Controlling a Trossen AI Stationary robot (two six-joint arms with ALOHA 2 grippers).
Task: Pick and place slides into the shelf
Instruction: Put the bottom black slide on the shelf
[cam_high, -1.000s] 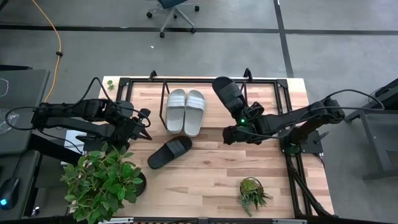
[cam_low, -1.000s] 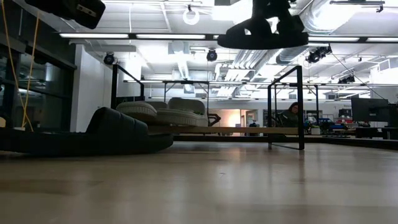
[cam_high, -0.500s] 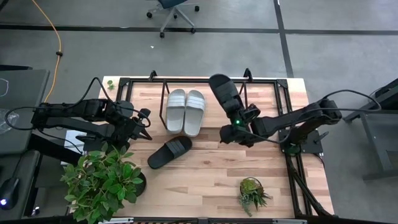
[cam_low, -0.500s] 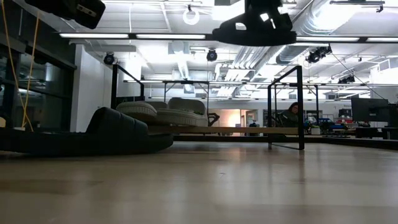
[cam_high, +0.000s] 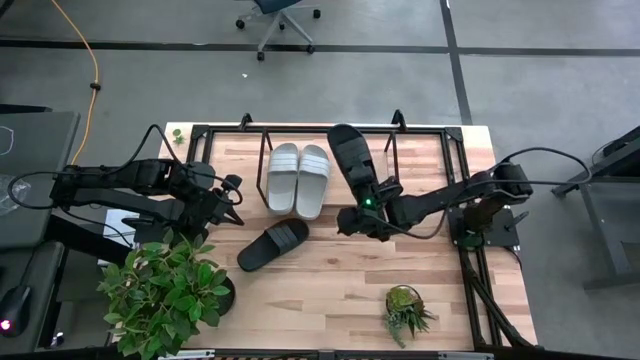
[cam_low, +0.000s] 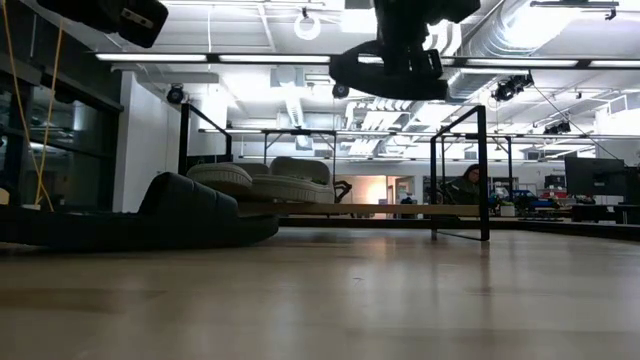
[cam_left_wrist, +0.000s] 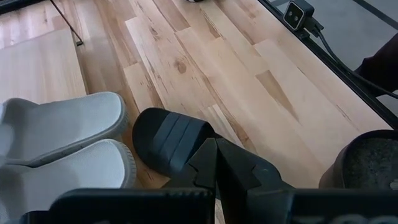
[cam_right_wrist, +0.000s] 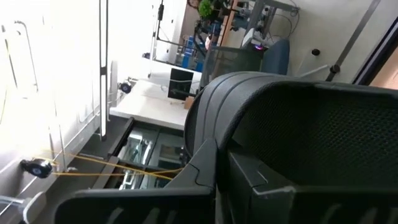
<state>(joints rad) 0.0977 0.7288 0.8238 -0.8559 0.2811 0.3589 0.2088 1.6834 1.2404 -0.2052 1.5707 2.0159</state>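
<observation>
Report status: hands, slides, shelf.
Right hand shut on black slide, held over shelf beside grey pair. Left hand shut, empty, waiting. Second black slide on table.

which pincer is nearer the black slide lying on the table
Left. The left pincer sits just beside the black slide on the table, toward the table's left edge. The right pincer is farther off, shut on the other black slide.

Matt black slide, pale wood-plank table

Right gripper is clamped on 1 black slide, held over the shelf right next to the 2 grey slides, while the other black slide lies on the table.
</observation>
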